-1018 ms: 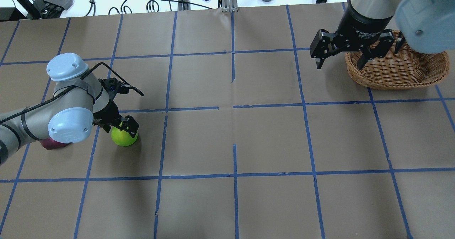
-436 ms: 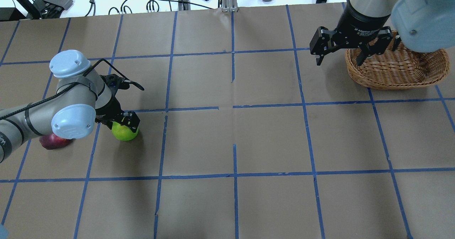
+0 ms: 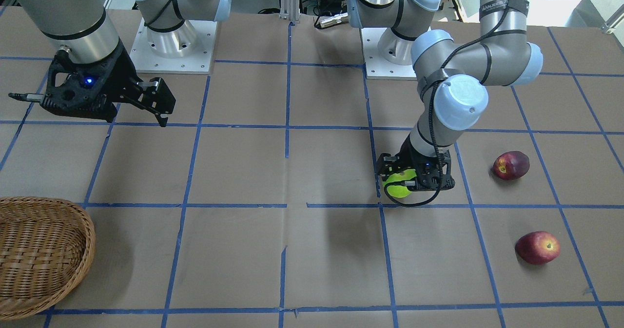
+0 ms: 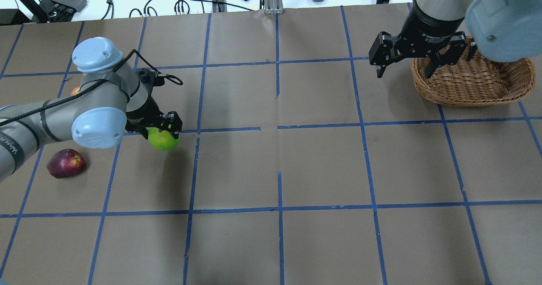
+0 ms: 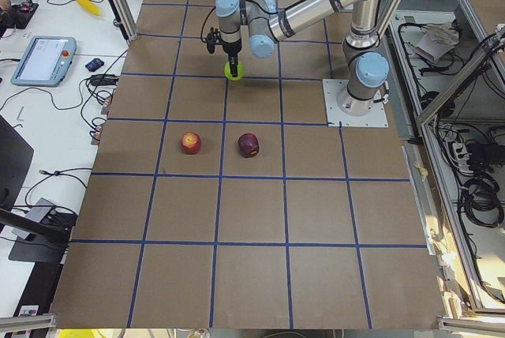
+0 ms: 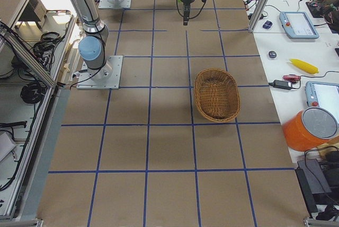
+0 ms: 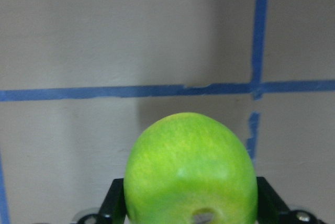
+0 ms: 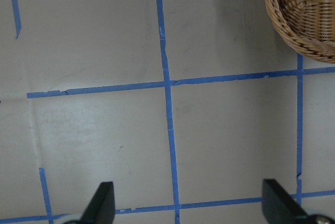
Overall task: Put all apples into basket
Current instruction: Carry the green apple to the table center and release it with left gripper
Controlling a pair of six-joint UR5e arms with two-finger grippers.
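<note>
Three apples are in the left half of the brown-papered desk (image 4: 322,166), which carries a blue tape grid. Farthest left, the dark purplish-red round apple (image 4: 65,163) rests on the paper on the side toward the robot's edge. The red apple with a yellowish blush (image 3: 537,247) rests apart from it, toward the far edge; in the overhead view the left arm hides most of this one. Right of both, the left gripper (image 4: 162,131) points down, its fingers clamped on the bright lime-green round apple (image 4: 163,142). That apple is over a tape line and is well above the paper. In the right half, the right gripper (image 4: 403,74) hangs with its fingers spread wide apart. It is just left of the wide oval tan wicker basket (image 4: 465,100), which stands toward the far edge.
</note>
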